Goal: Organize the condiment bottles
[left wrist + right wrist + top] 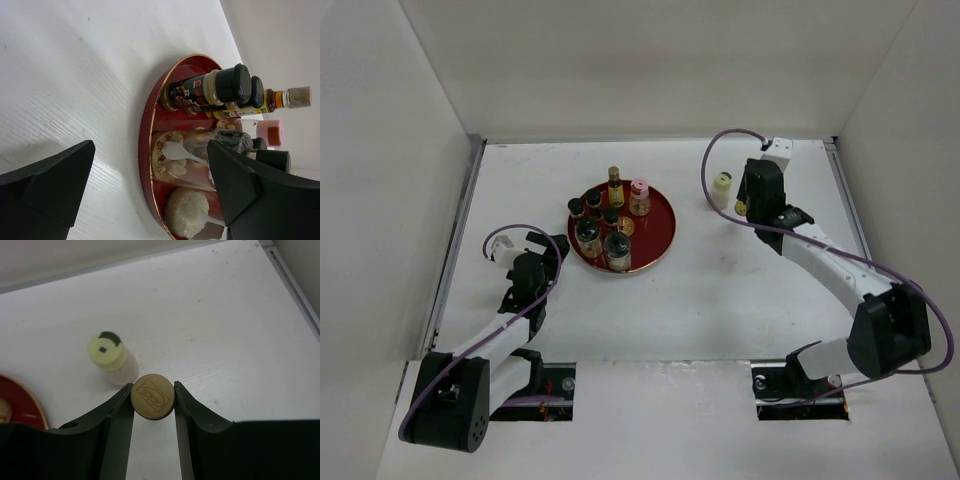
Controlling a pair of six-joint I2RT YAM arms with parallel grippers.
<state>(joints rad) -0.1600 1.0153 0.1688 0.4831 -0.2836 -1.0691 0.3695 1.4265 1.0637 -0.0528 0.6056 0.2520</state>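
Observation:
The round red tray (pixel 666 238) holds several condiment bottles: an amber one with a gold cap (pixel 615 183), a pink-capped jar (pixel 639 195) and dark black-capped ones (pixel 588 232). A cream bottle (pixel 722 187) stands alone on the table right of the tray; it also shows in the right wrist view (pixel 108 354). My right gripper (pixel 745 207) is shut on a gold-capped bottle (pixel 152 396) right beside the cream bottle. My left gripper (pixel 552 248) is open and empty at the tray's left rim (pixel 148 131), facing a black-capped bottle (pixel 220 88) and two clear jars (pixel 182 156).
White walls enclose the table on the left, back and right. A metal strip (pixel 292 282) runs along the right edge. The tray's red rim (pixel 31 401) shows at the left of the right wrist view.

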